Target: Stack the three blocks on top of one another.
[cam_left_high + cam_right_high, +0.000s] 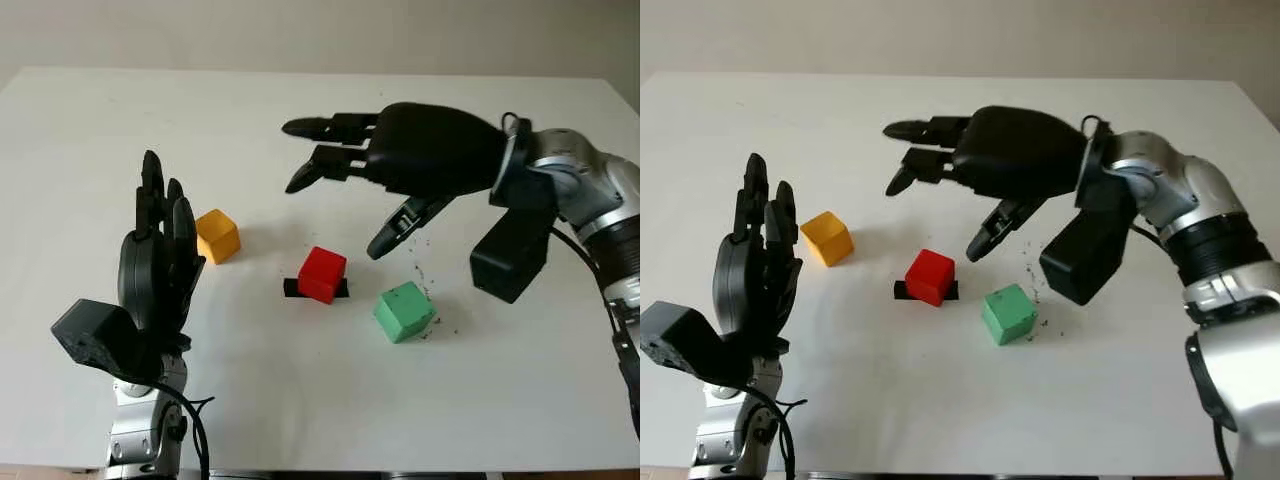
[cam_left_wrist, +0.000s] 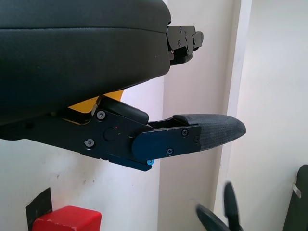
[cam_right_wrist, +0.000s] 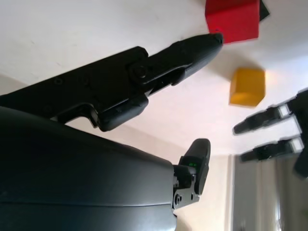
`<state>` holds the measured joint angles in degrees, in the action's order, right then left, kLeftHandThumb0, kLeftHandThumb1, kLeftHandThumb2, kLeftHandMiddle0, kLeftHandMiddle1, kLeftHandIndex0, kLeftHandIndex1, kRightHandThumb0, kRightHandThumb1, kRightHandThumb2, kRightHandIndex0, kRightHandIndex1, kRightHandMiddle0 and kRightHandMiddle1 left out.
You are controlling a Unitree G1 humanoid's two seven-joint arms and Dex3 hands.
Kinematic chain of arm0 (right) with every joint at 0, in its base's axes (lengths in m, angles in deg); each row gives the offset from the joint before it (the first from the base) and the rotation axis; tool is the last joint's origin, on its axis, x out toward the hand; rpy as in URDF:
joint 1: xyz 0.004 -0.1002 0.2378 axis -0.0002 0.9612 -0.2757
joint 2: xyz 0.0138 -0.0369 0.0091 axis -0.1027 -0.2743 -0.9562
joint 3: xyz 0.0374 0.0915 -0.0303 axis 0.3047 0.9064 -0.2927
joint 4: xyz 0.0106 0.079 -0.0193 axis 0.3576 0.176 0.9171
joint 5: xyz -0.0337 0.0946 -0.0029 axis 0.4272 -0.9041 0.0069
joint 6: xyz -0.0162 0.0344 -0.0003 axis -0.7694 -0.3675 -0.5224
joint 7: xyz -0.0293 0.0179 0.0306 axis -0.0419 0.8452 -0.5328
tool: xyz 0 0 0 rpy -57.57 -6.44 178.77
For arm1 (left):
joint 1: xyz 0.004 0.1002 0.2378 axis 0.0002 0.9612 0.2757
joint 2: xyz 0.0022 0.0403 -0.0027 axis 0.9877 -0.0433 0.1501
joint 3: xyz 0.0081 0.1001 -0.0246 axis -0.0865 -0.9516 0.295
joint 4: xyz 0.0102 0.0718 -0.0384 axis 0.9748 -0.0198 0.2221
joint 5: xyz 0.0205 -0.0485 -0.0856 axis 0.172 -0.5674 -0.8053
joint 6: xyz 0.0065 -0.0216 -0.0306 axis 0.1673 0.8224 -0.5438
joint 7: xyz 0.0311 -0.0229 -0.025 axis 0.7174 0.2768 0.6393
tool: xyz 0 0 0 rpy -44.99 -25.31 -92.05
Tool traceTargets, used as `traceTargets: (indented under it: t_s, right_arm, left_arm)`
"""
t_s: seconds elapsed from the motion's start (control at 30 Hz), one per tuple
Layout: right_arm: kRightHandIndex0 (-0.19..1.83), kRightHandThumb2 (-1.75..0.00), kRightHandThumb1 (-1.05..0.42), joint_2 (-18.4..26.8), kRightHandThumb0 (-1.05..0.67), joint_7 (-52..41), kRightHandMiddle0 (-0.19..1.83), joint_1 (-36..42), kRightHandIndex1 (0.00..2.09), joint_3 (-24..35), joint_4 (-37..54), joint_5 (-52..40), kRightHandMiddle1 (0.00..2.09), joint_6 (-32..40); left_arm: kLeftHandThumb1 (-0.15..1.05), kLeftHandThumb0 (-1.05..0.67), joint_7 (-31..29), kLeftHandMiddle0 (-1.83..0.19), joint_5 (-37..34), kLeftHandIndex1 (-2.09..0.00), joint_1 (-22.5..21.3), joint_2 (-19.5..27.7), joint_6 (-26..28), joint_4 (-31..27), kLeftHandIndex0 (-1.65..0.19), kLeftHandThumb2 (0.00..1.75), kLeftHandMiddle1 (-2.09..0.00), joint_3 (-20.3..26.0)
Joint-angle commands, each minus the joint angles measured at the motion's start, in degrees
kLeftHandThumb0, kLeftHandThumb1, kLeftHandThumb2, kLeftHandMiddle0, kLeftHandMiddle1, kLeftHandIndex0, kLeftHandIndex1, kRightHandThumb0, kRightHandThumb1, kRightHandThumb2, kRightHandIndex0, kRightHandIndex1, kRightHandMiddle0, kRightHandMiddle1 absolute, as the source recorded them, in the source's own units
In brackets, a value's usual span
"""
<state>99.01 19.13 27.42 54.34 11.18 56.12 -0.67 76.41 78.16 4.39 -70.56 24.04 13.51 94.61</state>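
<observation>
Three blocks lie apart on the white table (image 1: 100, 130): a yellow block (image 1: 217, 235) at the left, a red block (image 1: 322, 273) in the middle and a green block (image 1: 404, 311) to its right. My right hand (image 1: 332, 190) hovers open above the table just behind the red block, its thumb (image 1: 395, 230) pointing down between the red and green blocks. It holds nothing. My left hand (image 1: 165, 205) is held nearly level and open just left of the yellow block. In the right wrist view the red block (image 3: 233, 19) and yellow block (image 3: 247, 86) lie beyond the thumb (image 3: 192, 53).
A black tape mark (image 1: 291, 288) lies under the red block. Small dark specks (image 1: 425, 280) dot the table near the green block. The table's far edge (image 1: 300, 72) runs across the back, with open white surface in front of the blocks.
</observation>
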Motion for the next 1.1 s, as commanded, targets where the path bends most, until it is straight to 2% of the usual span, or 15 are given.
traceTargets:
  t_s: [0.0,0.17,0.47,0.67,0.83,0.93,1.0,1.07]
  right_arm:
    - [0.1,-0.05,-0.95,2.11,-0.74,-2.38,0.15,2.41,0.06,2.86,3.51,-3.48,0.76,2.84]
    - [0.12,-0.05,-0.95,5.73,-0.75,-7.21,0.2,10.82,0.07,9.18,12.49,-9.76,0.76,11.42]
    - [0.12,-0.05,-0.92,8.51,-0.75,-8.67,0.22,26.81,0.05,16.3,26.45,-10.81,0.64,16.32]
    - [0.11,-0.05,-0.9,8.51,-0.73,-7.66,0.26,31.6,0.05,17.97,29.83,-7.43,0.55,15.56]
    - [0.09,-0.06,-0.91,7.7,-0.74,-6.82,0.24,31.73,0.04,18.37,30.26,-6.3,0.51,15.57]
    - [0.08,-0.07,-0.94,6.68,-0.74,-5.44,0.21,31.05,0.04,18.87,29.48,-6.93,0.49,15.95]
    - [0.07,-0.07,-0.95,5.95,-0.74,-4.49,0.17,30.87,0.04,19.51,29.3,-7.57,0.45,17.38]
    - [0.03,-0.06,-0.99,3.83,-0.74,-3.57,0.11,31.16,0.04,20.83,29.42,-10.75,0.3,22.22]
  left_arm:
    - [1.05,-0.73,-0.06,0.09,-0.15,-0.05,0.08,-0.26,0.0,-1.04,0.09,0.51,-0.05,-0.17]
    - [1.05,-0.73,0.44,0.08,0.11,-0.05,0.04,-0.3,0.2,-1.19,0.09,0.51,-0.05,-0.18]
    - [1.05,-0.73,-0.45,0.09,-0.5,-0.05,0.12,0.28,0.38,-1.48,0.1,0.52,-0.05,0.14]
    - [1.05,-0.73,-0.55,0.08,-0.65,-0.05,-0.13,0.44,0.65,-1.51,0.09,0.52,-0.06,0.19]
    - [1.05,-0.73,-0.11,0.08,-0.23,-0.06,-0.26,0.42,0.18,-1.32,0.09,0.51,-0.06,0.48]
    - [1.05,-0.7,6.86,-0.04,9.65,-0.08,-0.26,1.05,-1.1,-2.11,0.01,0.47,-0.09,0.45]
    - [1.05,-0.7,13.87,-0.12,21.37,-0.09,-0.33,2.49,-0.21,-2.88,-0.04,0.45,-0.09,-0.27]
    - [1.05,-0.7,18.72,-0.14,31.52,-0.08,-0.15,3.97,2.59,-4.47,-0.07,0.43,-0.07,-1.06]
